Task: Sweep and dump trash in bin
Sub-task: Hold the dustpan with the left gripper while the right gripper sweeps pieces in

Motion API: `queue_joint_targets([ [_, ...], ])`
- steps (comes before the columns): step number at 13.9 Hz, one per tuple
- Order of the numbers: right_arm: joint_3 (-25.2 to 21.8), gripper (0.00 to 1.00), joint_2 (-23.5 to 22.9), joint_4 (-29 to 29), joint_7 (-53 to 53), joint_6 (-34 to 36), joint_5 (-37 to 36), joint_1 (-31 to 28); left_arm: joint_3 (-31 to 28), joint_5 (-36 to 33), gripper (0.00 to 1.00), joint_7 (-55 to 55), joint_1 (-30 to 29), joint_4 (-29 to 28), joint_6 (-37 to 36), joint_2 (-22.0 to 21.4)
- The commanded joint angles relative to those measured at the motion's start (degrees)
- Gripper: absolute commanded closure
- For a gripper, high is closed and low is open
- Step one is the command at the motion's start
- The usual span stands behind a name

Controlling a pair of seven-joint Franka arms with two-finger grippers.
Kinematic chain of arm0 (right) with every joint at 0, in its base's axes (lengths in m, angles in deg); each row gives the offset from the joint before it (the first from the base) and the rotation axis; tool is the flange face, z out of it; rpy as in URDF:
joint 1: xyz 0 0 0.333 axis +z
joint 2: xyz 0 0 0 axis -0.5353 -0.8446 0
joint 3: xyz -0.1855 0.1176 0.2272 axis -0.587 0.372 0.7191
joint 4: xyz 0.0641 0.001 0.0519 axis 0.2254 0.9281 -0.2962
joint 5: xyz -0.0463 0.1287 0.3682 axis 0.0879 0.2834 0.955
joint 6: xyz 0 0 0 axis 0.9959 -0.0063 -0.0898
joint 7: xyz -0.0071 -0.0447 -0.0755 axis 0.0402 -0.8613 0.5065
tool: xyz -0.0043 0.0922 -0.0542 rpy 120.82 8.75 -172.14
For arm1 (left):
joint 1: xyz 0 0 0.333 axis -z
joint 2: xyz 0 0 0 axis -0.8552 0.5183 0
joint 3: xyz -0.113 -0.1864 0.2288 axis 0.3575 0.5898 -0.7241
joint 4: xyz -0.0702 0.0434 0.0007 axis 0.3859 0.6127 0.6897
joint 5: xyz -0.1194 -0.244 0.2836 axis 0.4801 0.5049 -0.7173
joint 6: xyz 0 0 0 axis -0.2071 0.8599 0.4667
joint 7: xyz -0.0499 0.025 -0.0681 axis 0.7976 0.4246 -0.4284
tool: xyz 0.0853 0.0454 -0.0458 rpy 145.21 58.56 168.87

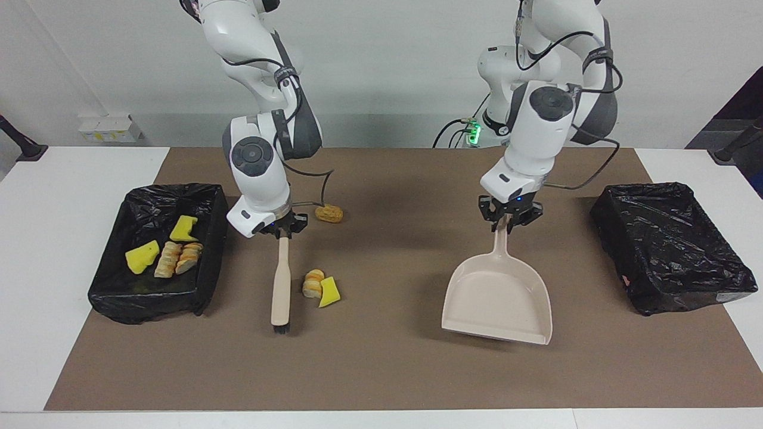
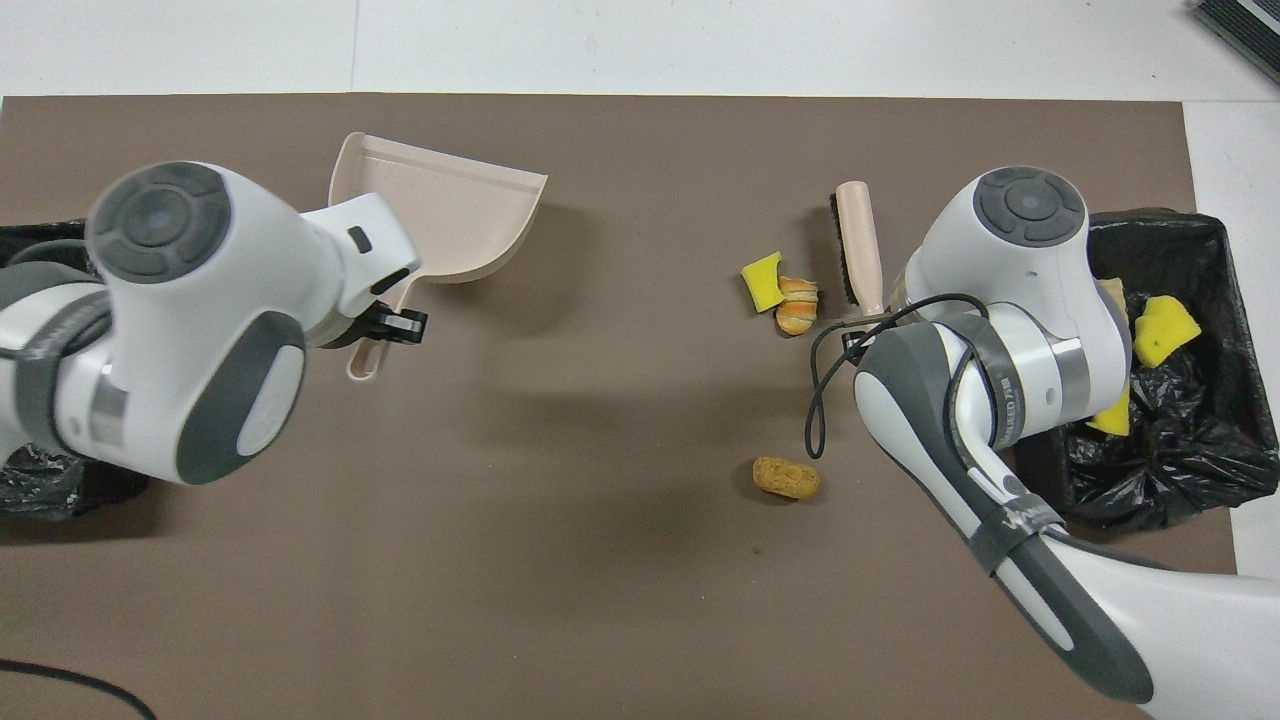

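Note:
My right gripper is shut on the handle of a beige brush, which points away from the robots with its dark bristles low at the mat. A yellow sponge piece and a bread-like lump lie together just beside the brush head, toward the dustpan; they also show in the overhead view. Another tan lump lies nearer to the robots. My left gripper is shut on the handle of the beige dustpan, held well above the mat with its mouth pointing away from the robots.
A black-lined bin at the right arm's end of the table holds several yellow sponge pieces and bread lumps. A second black-lined bin stands at the left arm's end. A brown mat covers the table.

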State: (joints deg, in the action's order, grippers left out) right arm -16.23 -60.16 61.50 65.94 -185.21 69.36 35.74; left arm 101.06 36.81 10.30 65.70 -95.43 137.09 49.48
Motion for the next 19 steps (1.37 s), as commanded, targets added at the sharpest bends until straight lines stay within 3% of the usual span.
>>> queue_joint_targets([
  [1,0.8,1.0,-1.0,-0.2,5.6,0.4,-2.5,-0.7,0.4,1.7,1.0,13.3,-3.2,-3.0,-3.8,-4.8],
  [6,1.0,1.0,-3.8,-1.2,6.0,0.5,-2.0,0.6,0.4,1.7,1.0,53.2,-6.2,-6.3,-3.8,-6.6],
  [8,1.2,1.0,-4.8,-2.4,5.5,0.8,-1.4,2.9,0.4,1.7,1.0,64.3,-6.5,-8.1,-3.3,-7.0],
  [10,1.2,1.0,-5.6,-3.5,2.5,0.7,3.5,5.6,1.2,1.7,1.0,67.1,-6.7,-10.6,-3.1,-7.3],
  [14,1.2,1.0,-6.1,-2.2,-6.4,-5.3,12.7,11.7,9.0,1.7,1.0,66.7,-11.7,-18.1,4.7,-7.5],
  [19,1.3,1.0,-5.2,-0.4,-9.3,-8.5,16.5,18.7,13.8,1.7,1.0,67.2,-16.1,-22.1,7.2,-8.9],
])
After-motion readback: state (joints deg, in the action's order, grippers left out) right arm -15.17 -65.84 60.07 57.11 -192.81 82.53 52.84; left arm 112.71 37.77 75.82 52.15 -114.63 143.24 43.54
